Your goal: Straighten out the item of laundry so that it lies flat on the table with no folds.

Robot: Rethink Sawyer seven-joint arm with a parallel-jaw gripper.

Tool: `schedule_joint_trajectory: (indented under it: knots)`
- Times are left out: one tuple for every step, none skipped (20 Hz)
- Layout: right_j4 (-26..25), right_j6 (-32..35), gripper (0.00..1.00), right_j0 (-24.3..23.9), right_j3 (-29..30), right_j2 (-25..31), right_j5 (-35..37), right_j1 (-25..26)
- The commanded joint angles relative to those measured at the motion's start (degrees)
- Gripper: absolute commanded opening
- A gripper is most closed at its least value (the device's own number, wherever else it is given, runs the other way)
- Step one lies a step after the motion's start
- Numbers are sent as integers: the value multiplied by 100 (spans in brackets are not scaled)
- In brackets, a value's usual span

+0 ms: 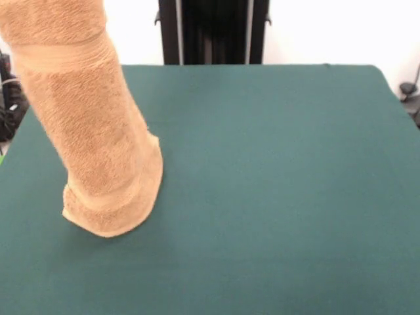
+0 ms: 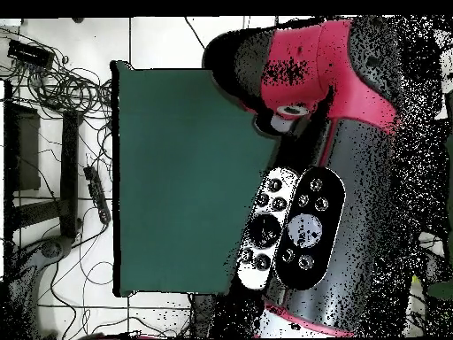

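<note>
Towel (image 1: pixel 98 131) work is, by my reading, only partly under way: nothing of the cloth lies spread flat yet, so the whole flattening is left to do. Nearest the front camera, the table (image 1: pixel 275 197) shows a broad stretch of bare dark green felt. A little farther in, on the picture's left side, the towel's lower end rests on the felt as a rounded, doubled-over bundle, touching the surface. From there the golden-orange terry cloth rises as a gathered, tube-like column, leaning up and toward the picture's top left until it leaves the frame. A flat woven band crosses it high up, near the top edge. I can see no white tag. It hangs with its long edges curled inward, so it reads as rolled or folded lengthwise, not open.

Whatever holds its upper end is out of the front view. In the overhead view the red and black arm (image 2: pixel 327 159) fills the right half and hides the towel entirely; the pincer itself is not visible, so I cannot tell whether it is gripping. Beyond the table's far edge stands the black pedestal (image 1: pixel 213 29).
</note>
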Motion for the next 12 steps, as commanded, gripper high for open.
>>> schedule_joint_trajectory:
  knots:
    - [-438, -1630, 0, 255, 589, 583, -721, 474]
    - [-490, -1625, 0, 284, 619, 586, -866, 512]
    - [-504, -1558, 0, 335, 641, 589, -937, 535]
    - [-508, -1455, 0, 360, 654, 599, -993, 580]
    - [-531, -1379, 0, 408, 626, 592, -1004, 619]
    - [-514, -1185, 0, 441, 573, 576, -933, 677]
    - [-463, -935, 0, 477, 557, 561, -857, 699]
    - [-431, -768, 0, 505, 504, 554, -796, 749]
    - [-421, -663, 0, 549, 423, 522, -678, 797]
    - [-450, -603, 0, 612, 357, 469, -570, 855]
    - [-505, -591, 0, 681, 175, 409, -374, 983]
    - [-506, -543, 0, 727, 79, 385, -249, 1075]
